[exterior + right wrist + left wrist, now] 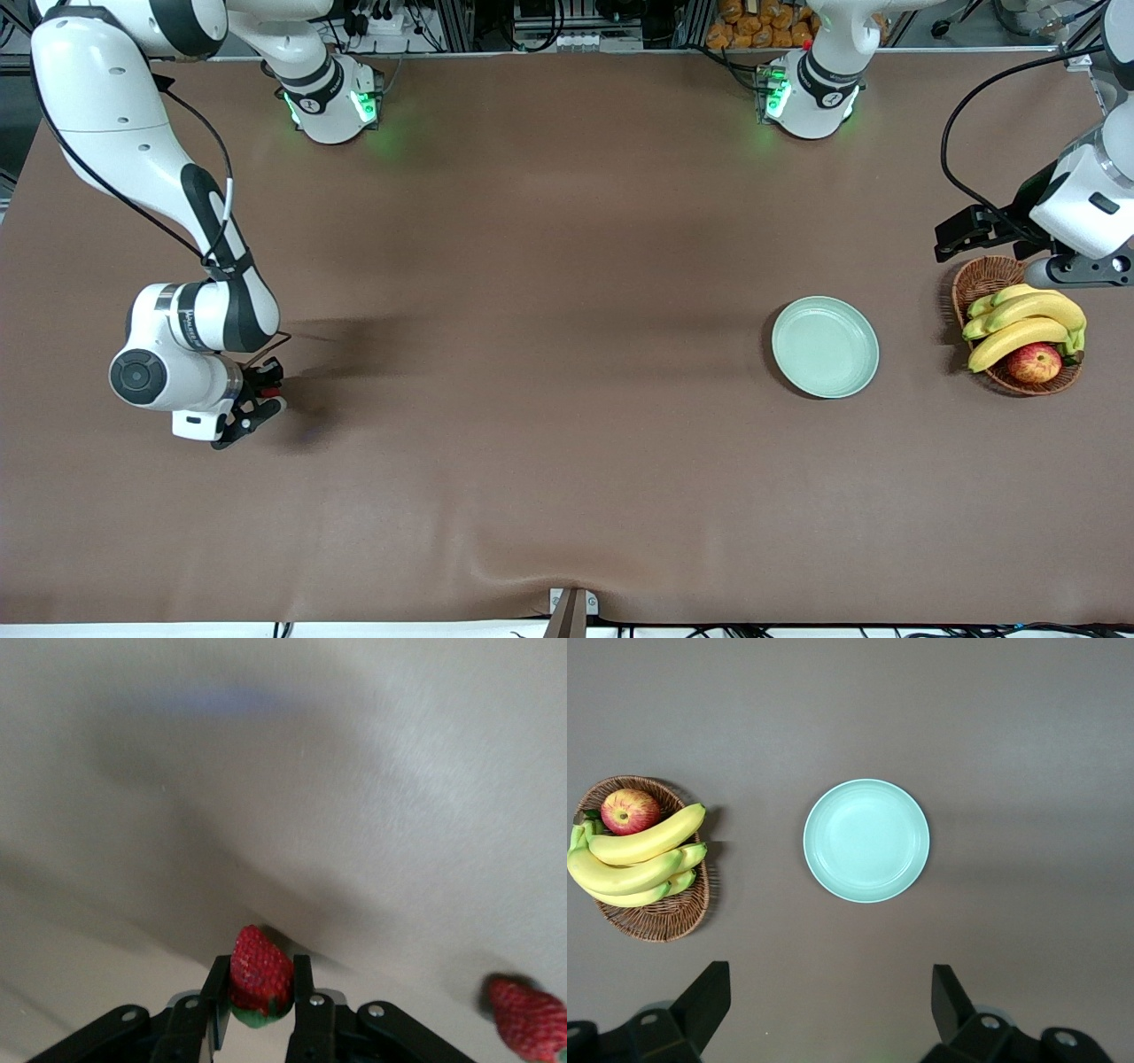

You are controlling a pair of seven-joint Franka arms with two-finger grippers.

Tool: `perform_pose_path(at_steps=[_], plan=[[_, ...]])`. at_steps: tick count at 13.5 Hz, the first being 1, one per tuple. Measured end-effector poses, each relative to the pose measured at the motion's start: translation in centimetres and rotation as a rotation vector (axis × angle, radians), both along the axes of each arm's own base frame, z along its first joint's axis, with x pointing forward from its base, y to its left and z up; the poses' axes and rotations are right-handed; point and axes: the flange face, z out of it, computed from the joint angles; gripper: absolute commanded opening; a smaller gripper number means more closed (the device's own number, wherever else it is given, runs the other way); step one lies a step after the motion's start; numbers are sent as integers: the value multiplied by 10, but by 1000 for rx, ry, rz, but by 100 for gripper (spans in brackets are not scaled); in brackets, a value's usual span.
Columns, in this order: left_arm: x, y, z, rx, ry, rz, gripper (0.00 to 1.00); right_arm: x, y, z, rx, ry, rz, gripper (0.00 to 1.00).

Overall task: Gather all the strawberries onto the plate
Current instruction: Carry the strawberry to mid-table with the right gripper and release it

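Gripping one strawberry (260,977) between its two fingers, the right gripper (257,403) sits low over the brown table (532,354) toward the right arm's end. In the right wrist view the berry stands lengthwise along the fingers, its red body pointing out past the fingertips and its green cap tucked back toward the gripper's body. A second strawberry (529,1020) lies on the table near the gripper, only partly in view, so which way it points cannot be told. A third berry cannot be made out in any view.

The plate (825,346) rests toward the left arm's end of the table, with nothing on it. Just beside it, still closer to that end, a wicker basket (985,282) holds bananas (1028,323) and an apple (1034,362).

The left gripper (831,1005) waits above the table, with its fingers spread wide and holding nothing; the plate shows between them, farther off.
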Motion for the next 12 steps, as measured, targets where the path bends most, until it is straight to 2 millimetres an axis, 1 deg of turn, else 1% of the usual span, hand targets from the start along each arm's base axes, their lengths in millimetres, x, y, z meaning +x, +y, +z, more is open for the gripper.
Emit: perform_pose_path(at_steps=[1,2,4,6,9,11,12], plan=[[0,0,0,0,-1,0,100,5,9,6,12,-15,9,0],[1,0,-1,0,-3,0,100,10,24,13,33,-32,22,0],[1,0,-2,0,-5,0,100,19,59,27,80,-62,51,0],[2,0,-3,-1,-11,0,100,23,96,39,123,-83,84,0],[2,0,-3,-2,-16,1,100,23,156,54,251,-97,82,0],[3,0,-3,-2,-16,1,100,17,199,60,301,-100,109,0],[3,0,-3,-2,-17,1,100,13,224,63,312,-109,137,0]])
